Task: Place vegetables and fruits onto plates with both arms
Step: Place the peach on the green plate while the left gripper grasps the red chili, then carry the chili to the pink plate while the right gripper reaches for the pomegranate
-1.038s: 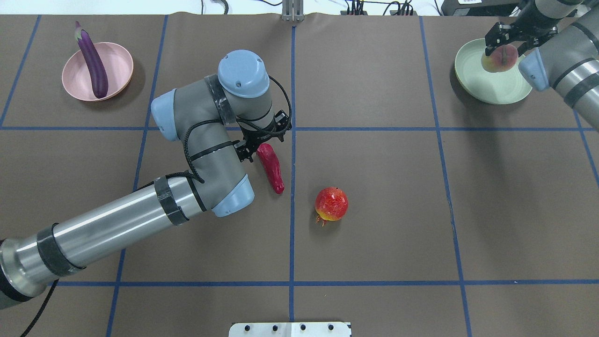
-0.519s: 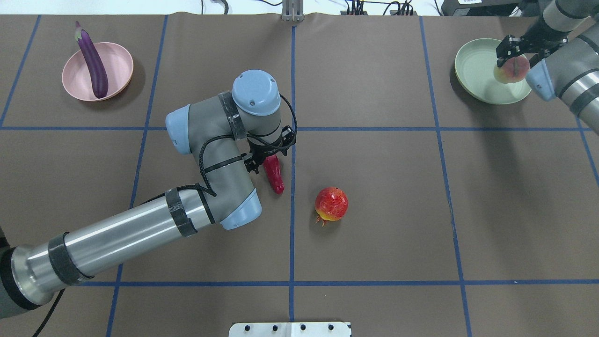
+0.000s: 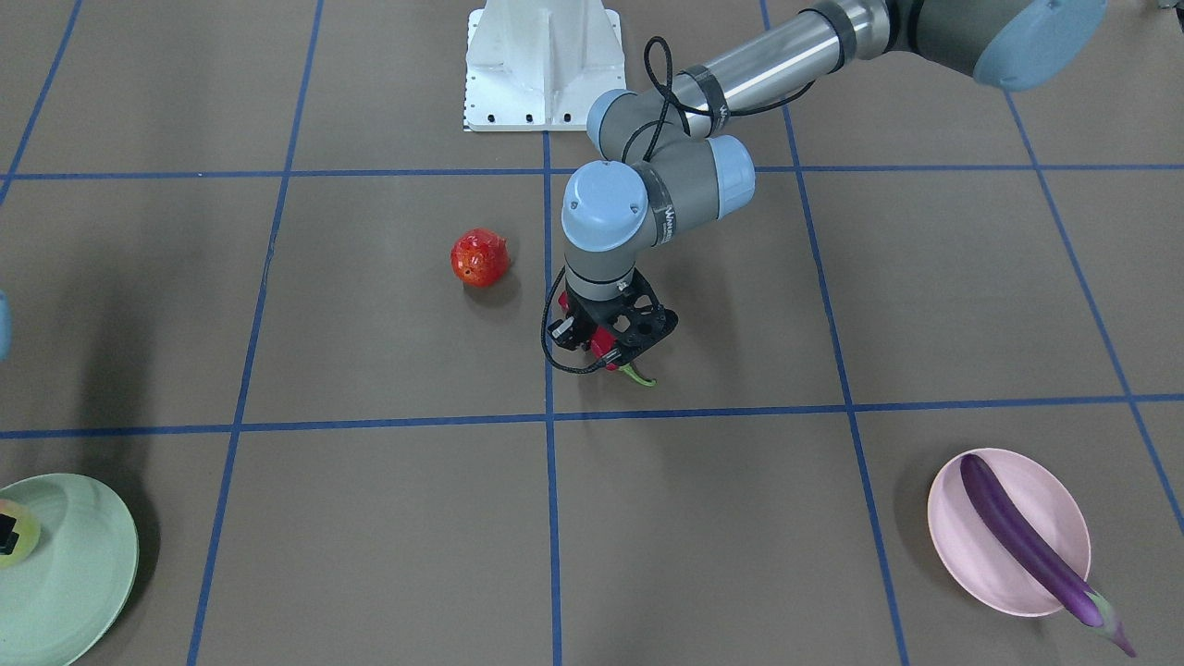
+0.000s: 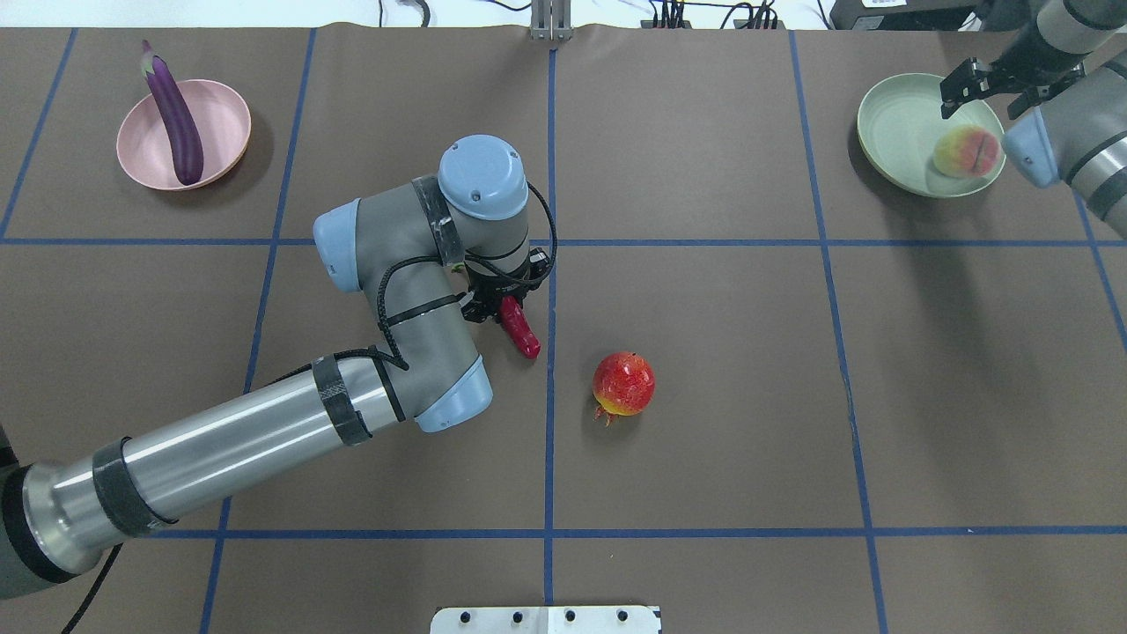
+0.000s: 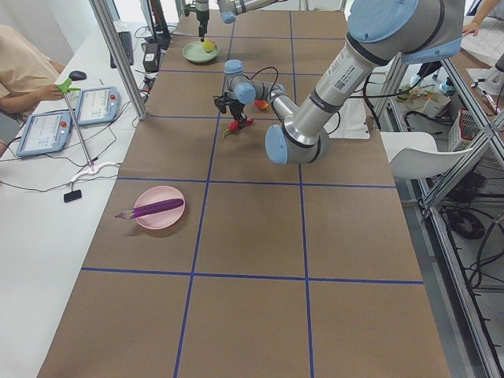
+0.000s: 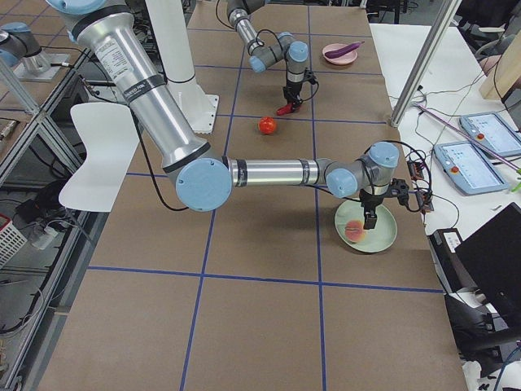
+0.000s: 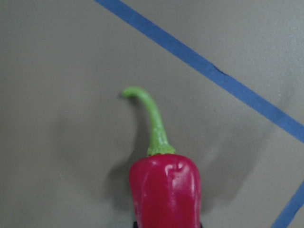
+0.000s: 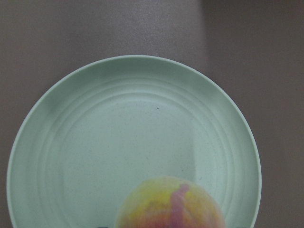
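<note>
My left gripper is pinching the chili pepper near its stem end. The pink plate sits well off to the far left, with the eggplant lying lengthwise across it.

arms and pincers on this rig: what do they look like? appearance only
Left arm and right arm match: grey jointed casings, polished silver tubes, round light blue joint caps, black tape bands. A black cable loops around the left wrist. Left pincer and right pincer are black, two-fingered; the left's frame shows round holes.
</note>
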You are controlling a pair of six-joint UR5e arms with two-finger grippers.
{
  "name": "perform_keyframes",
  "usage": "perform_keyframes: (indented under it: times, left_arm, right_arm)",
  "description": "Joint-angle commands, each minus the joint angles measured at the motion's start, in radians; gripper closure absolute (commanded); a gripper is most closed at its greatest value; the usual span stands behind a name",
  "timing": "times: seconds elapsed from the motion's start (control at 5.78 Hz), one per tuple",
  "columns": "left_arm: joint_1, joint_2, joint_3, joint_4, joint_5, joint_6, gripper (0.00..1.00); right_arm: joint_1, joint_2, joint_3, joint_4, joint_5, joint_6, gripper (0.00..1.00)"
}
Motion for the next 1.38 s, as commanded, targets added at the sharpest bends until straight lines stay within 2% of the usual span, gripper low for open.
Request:
perform_keyframes:
  times: [0.0,0.17,0.35,0.52,0.69,1.04,1.21]
  left_arm:
    - [-0.108,0.003,-0.039,0.026,-0.070,0.055,1.00]
    - [-0.186,0.015,-0.049,0.040,-0.084,0.166,1.00]
    - [-0.270,0.053,-0.040,0.051,-0.083,0.285,1.00]
    - [-0.355,0.084,0.026,0.042,-0.080,0.422,1.00]
    - [-0.444,0.083,0.152,0.016,-0.080,0.542,1.00]
    - [-0.546,0.078,0.415,-0.163,-0.072,0.687,1.00]
    - [-0.561,0.077,0.499,-0.258,-0.070,0.694,1.00]
  right_arm:
    - [-0.008,-0.088,0.189,-0.002,0.021,0.039,0.00]
    - [-0.023,-0.090,0.243,0.001,0.093,0.133,0.00]
    - [-0.102,-0.128,0.365,0.007,0.100,0.313,0.00]
    - [-0.196,-0.138,0.482,-0.002,0.050,0.514,0.00]
    - [-0.282,-0.156,0.565,-0.004,0.002,0.628,0.00]
    - [-0.495,-0.160,0.698,-0.008,-0.161,0.888,0.00]
    - [-0.540,-0.147,0.751,-0.115,-0.185,0.906,0.00]
